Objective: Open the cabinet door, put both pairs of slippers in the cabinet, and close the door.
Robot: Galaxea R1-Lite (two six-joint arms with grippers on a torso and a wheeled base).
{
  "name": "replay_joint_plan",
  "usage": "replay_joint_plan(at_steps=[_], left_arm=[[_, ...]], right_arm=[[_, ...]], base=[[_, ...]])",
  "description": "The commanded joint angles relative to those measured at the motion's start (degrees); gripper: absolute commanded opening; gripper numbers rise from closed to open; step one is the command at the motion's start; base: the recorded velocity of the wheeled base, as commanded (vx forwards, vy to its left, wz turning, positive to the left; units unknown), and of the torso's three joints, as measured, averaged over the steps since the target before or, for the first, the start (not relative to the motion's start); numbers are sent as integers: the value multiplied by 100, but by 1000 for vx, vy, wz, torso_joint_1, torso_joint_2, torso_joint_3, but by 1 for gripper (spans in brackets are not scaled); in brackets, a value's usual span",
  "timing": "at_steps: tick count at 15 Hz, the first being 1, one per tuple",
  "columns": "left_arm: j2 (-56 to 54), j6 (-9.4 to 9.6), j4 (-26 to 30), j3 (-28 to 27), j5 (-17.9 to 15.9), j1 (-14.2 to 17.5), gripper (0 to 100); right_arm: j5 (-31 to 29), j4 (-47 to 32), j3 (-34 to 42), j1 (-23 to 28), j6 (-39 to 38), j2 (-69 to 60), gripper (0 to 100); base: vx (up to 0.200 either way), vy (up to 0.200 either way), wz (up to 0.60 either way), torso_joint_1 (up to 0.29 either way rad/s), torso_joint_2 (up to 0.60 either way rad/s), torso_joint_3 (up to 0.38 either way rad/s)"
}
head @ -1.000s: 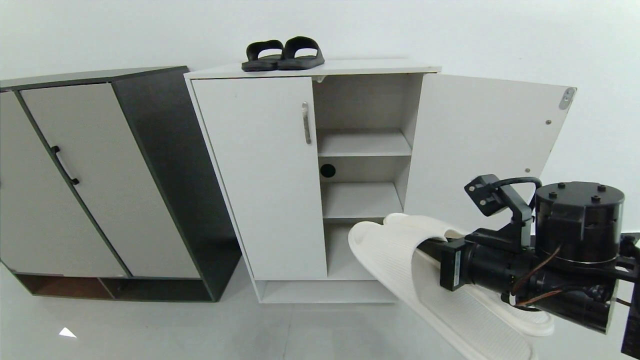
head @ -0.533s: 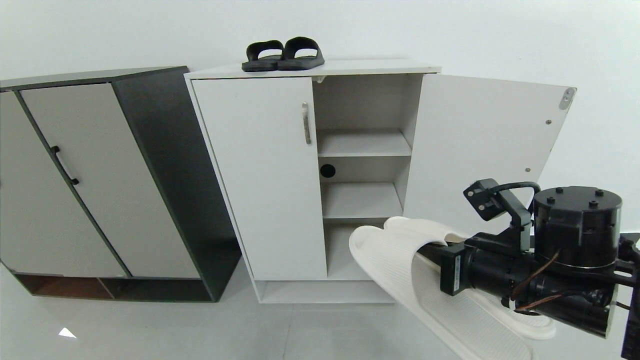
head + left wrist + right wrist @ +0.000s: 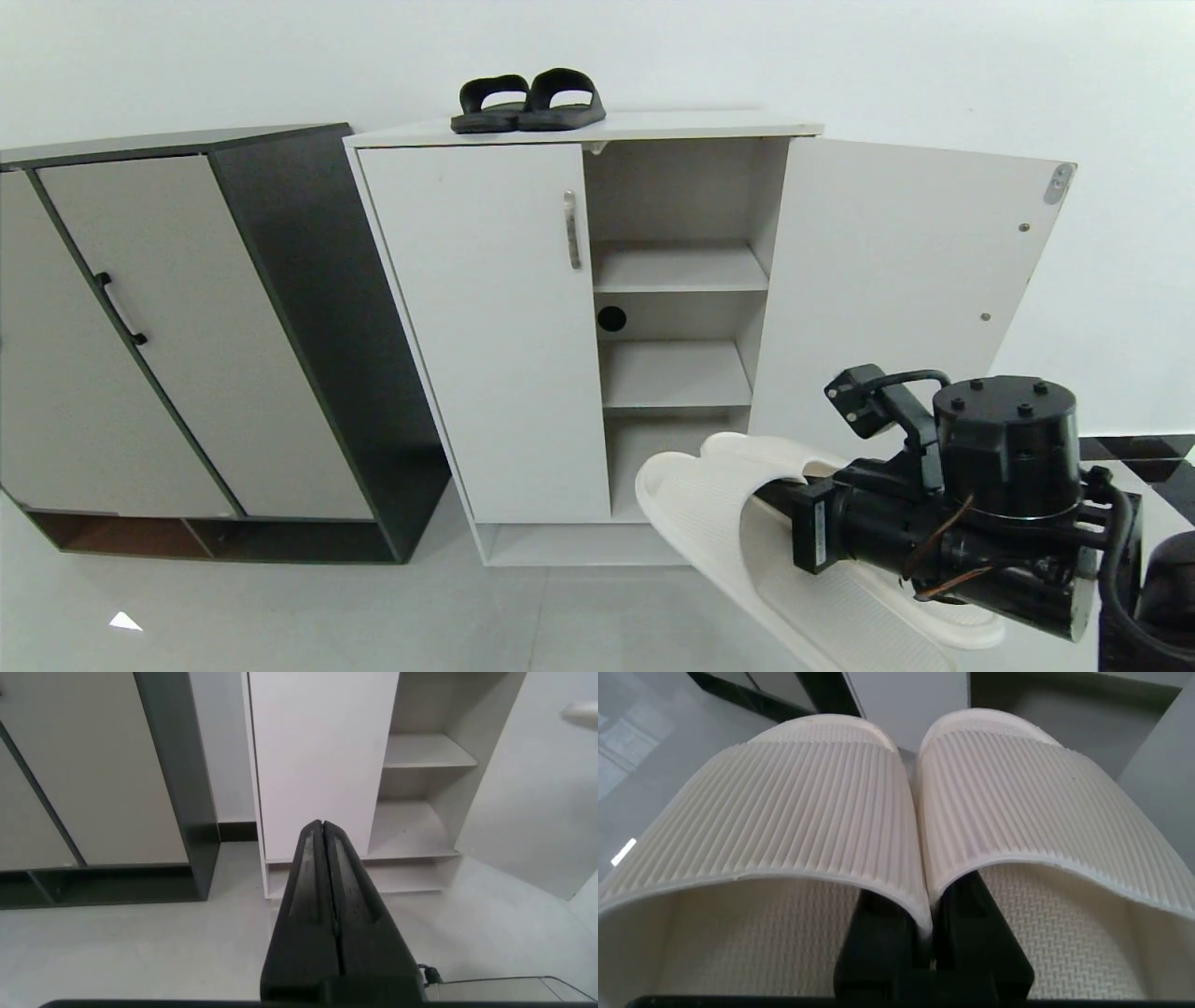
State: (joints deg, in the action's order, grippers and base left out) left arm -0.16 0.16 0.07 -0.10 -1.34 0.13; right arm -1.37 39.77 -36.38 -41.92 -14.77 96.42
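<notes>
R gripper (image 3: 780,499) is pinching the white slippers (image 3: 709,504) as a pair. In the R wrist view its fingers (image 3: 878,924) are squeezing the two inner side walls together, soles down, toes leading.

The key relation: the white cabinet (image 3: 485,327) is standing w/ its R door (image 3: 896,271) swung wide, and the lowest bay (image 3: 644,467) is lying ahead of the R gripper and a bit toward the robot's L. The slippers' long axis is pointing toes-first at that opening, w/ the toe ends overlapping its lower edge in the head view. How far short of it they are hanging – can't tell. So the R arm is the nearer one by far, and the push needs to go fwd and slightly L.

L gripper (image 3: 323,859) is sitting low w/ fingers pressed together on nothing, facing the cabinet from well back.

The black slippers (image 3: 527,101) are resting on the cabinet top, side by side – not yet stowed.

Vs 1 s ago: the cabinet is sitting at the same spot in the head view, but the R arm and white slippers are showing further L and lower, w/ the toes closer to the bottom bay.
</notes>
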Motion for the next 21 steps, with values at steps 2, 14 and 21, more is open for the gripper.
replay_joint_plan(at_steps=[2,14,21], left_arm=[[16,11,1,1,-7,4,0],[16,28,1,1,-15,4,0],[16,19,1,1,-15,4,0]], right_arm=[[-241,93,-326,-18,-69,870,0],[-3168,1807,-2506,-237,563,3173,0],[-3862,2606,-2831,-44,1205,3586,0]], base=[[0,0,0,0,0,0],[0,0,0,2,5,-179],[0,0,0,4,4,-186]])
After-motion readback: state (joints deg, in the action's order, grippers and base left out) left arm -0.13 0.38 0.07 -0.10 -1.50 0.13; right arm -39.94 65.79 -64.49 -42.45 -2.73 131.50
